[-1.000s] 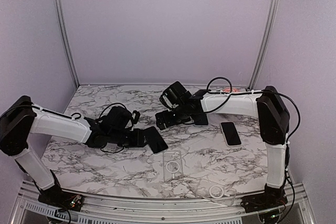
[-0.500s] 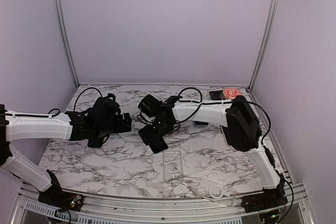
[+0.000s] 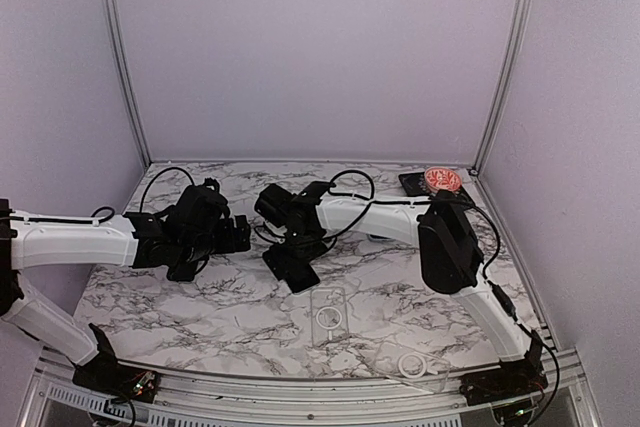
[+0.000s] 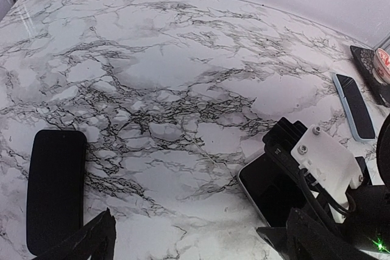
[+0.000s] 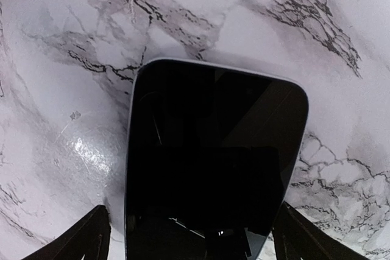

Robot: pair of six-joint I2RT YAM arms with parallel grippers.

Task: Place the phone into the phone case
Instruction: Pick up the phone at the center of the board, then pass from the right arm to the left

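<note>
The phone (image 3: 296, 271) is a black slab lying screen-up on the marble table (image 3: 200, 297), left of centre. My right gripper (image 3: 292, 247) points down over its far end. In the right wrist view the phone (image 5: 213, 150) fills the space between the open fingers (image 5: 91, 238), which stand on either side of it. The phone case (image 3: 328, 309) is clear and lies flat just in front of the phone. My left gripper (image 3: 235, 234) hovers to the left, open and holding nothing; in its wrist view the left gripper (image 4: 204, 242) looks across at the phone (image 4: 274, 190).
A second phone with a light blue edge (image 4: 353, 105) lies further right. A black slab (image 4: 55, 190) rests on the table to the left. A red and white round thing (image 3: 441, 179) sits at the back right corner. Another clear case (image 3: 412, 365) lies near the front edge.
My left gripper has let go of the phone and drawn back to the left. My right arm has swung in from the right and come down over the phone.
</note>
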